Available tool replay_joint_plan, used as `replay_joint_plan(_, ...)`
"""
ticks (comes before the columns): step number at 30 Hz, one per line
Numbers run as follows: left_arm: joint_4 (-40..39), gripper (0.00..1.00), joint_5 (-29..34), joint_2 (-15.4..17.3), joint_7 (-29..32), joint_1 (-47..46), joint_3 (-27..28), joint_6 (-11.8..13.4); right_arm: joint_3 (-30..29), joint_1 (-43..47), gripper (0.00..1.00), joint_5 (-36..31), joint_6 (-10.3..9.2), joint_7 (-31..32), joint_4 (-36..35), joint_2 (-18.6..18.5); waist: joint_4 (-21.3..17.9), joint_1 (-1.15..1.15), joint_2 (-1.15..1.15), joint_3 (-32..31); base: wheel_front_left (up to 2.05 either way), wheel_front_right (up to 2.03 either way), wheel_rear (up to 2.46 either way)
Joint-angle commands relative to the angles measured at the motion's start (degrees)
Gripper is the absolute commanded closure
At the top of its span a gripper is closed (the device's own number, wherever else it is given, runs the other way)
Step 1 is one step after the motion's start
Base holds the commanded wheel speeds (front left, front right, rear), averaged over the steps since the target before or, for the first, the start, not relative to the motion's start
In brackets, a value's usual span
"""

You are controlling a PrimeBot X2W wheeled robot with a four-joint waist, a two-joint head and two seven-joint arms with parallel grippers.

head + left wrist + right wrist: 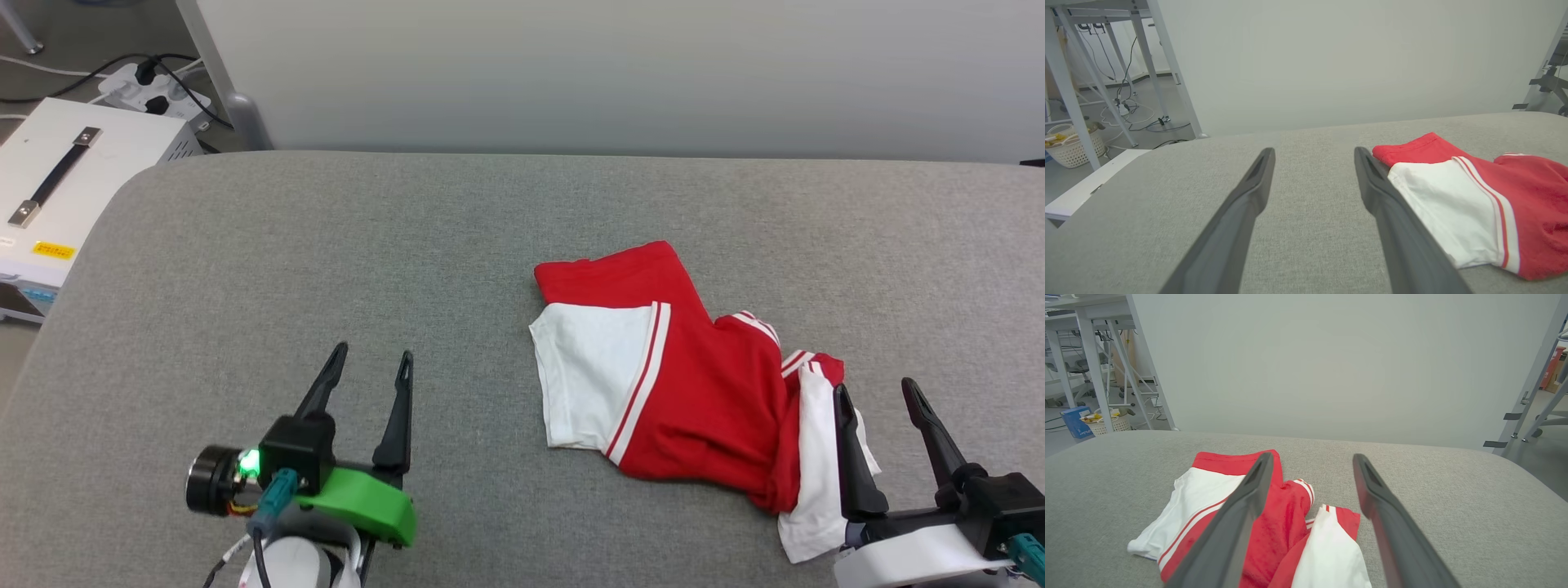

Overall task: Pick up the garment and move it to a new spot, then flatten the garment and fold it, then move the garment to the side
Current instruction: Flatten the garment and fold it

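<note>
Judging from how things lie, we are at the very first step. The red T-shirt (702,384) sits rumpled on the desk (326,245), on the desk's right half and toward its near edge. One white sleeve is spread flat toward the desk's middle, and the other is bunched with the red body nearer the desk's right end. No number print shows on the upward face. Nothing is lifted, flattened or folded yet.

The left pincer (374,353) hovers over bare cloth at the desk's near left, fingers parted and empty, clear of the shirt. The right pincer (875,388) is at the desk's near right, also spread wide with nothing between its fingers. One of its fingers overlaps the bunched sleeve in the head view, but it does not touch the fabric.

We reckon the next move calls for the left pincer to move over to the shirt's left edge by the flat white sleeve. It would have to cross toward the desk's middle to get there.

The desk is covered in grey felt-like fabric with rounded corners, which may drag at jersey. Behind the desk's far edge stands a pale panel (571,73). Off the desk's left edge are a white case with a handle (65,180) and a power strip (155,90).
</note>
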Motion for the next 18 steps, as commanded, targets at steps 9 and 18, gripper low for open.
replay_joint_plan(9, 5.93, 0.00, -3.12, 6.27, 0.49, -19.14, -10.51, -3.88, 0.60, -2.53, 0.00, -0.57, -0.05, -0.27, -0.17, -0.08, -0.78, 0.00, 0.00, 2.44, 0.00, 0.00, 0.00)
replay_joint_plan(18, 11.19, 0.00, -20.63, 16.07, 13.10, -37.80, -35.83, -3.93, 1.17, -4.17, 0.00, -0.33, -0.05, -0.27, -0.24, -0.08, -3.20, 0.00, 0.00, 5.07, 0.00, 0.00, 0.00)
